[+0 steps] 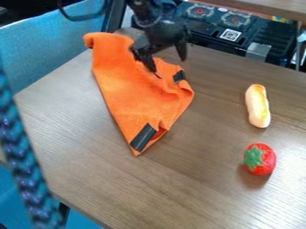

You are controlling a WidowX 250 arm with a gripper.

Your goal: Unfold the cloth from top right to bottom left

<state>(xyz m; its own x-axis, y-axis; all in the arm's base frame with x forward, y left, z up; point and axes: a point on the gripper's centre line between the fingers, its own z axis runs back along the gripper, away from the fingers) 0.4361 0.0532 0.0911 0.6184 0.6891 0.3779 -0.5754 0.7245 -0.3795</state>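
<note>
- Far left of the cloth, here's a braided blue strand (27,170), with blue fabric (44,53) up beyond the cloth's left edge
- And here's the orange cloth (128,98) itself, lying bunched on the wooden table (90,174), rolled edge at its upper left, narrow tip pointing down with one dark patch (142,137) beside it
- Over the cloth's upper right, the black gripper (167,65) hangs down, jaws well spread, no grip on anything to be seen; whether one tip touches the cloth, can't tell!
- A second dark patch (179,77) sits on the cloth's right side
- Right of the cloth, a bread-shaped toy (257,106)
- Lower right of the cloth, a red strawberry toy (266,160), green leaves on its left side
</note>
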